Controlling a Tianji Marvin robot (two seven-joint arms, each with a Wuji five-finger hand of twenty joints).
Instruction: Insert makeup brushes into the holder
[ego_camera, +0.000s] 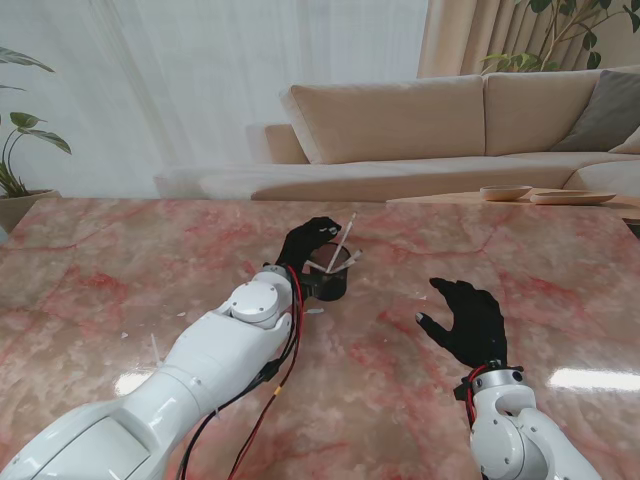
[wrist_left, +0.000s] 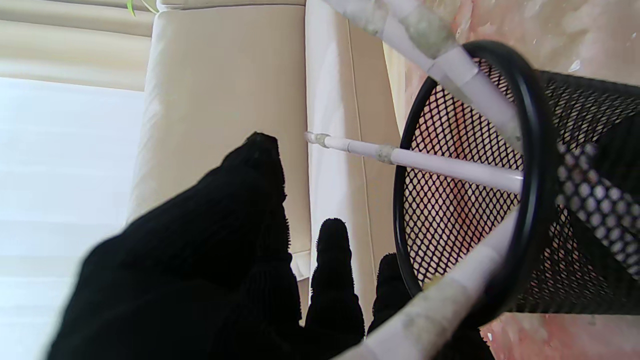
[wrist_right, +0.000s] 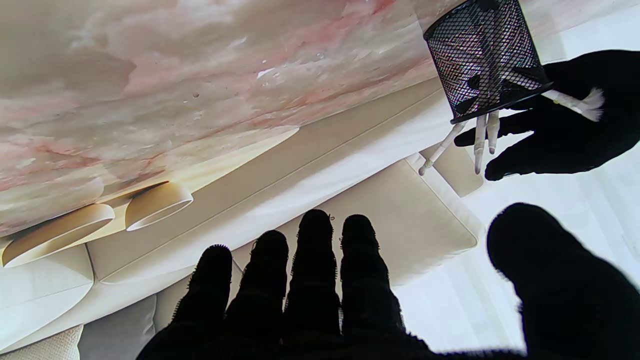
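The black mesh holder stands on the pink marble table, just right of my left wrist. Several white-handled makeup brushes lean in it, their handles sticking out over the rim. In the right wrist view one brush lies across the rim with its white bristles over my left palm. My left hand hovers at the holder's far left side, with its fingers spread and holding nothing. My right hand floats open, palm down, well to the right of the holder and nearer to me.
A thin white stick lies on the table far left, and a small white piece sits near the holder's base. A wooden bowl and plate rest at the far right edge. A beige sofa stands behind.
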